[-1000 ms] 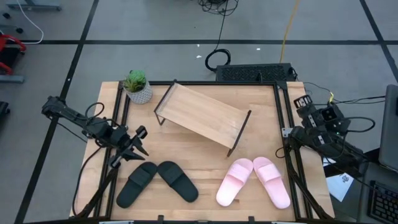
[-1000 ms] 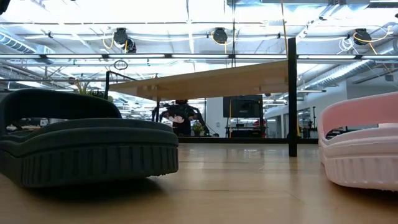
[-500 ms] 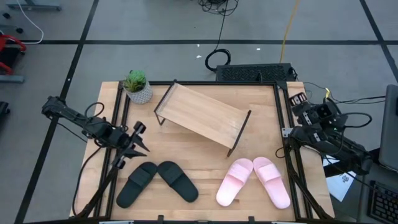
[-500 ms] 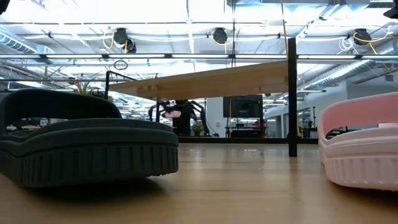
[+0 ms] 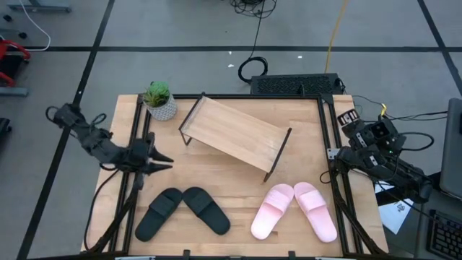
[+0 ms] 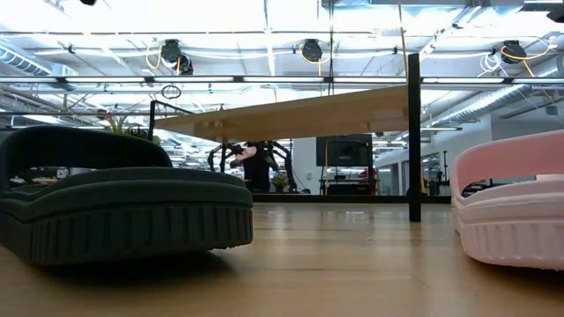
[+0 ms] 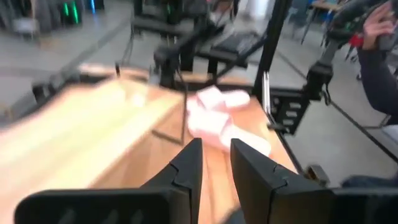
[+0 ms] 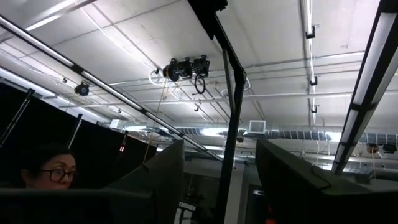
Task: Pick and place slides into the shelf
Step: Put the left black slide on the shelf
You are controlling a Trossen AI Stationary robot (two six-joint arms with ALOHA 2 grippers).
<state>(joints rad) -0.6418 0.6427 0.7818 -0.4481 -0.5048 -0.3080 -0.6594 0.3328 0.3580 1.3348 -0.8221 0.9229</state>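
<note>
Two black slides lie sole-down on the table near its front left. Two pink slides lie the same way at the front right. The shelf, a wooden plank on a thin black frame, stands slanted at the table's middle on its frame legs. My left gripper hovers above the table's left part, behind the black slides. It points toward the right, open by a narrow gap, with nothing between its fingers. My right gripper is off the table's right edge, open and tipped upward.
A small potted plant stands at the table's far left corner, beside the shelf. Black frame rails run along the table's left and right sides. A person shows beyond the table. Bare wood lies between the shelf and the slides.
My left gripper has tipped up from slanting down at the table to nearly level, still pointing toward the table's right side. The slides and shelf have not moved.
</note>
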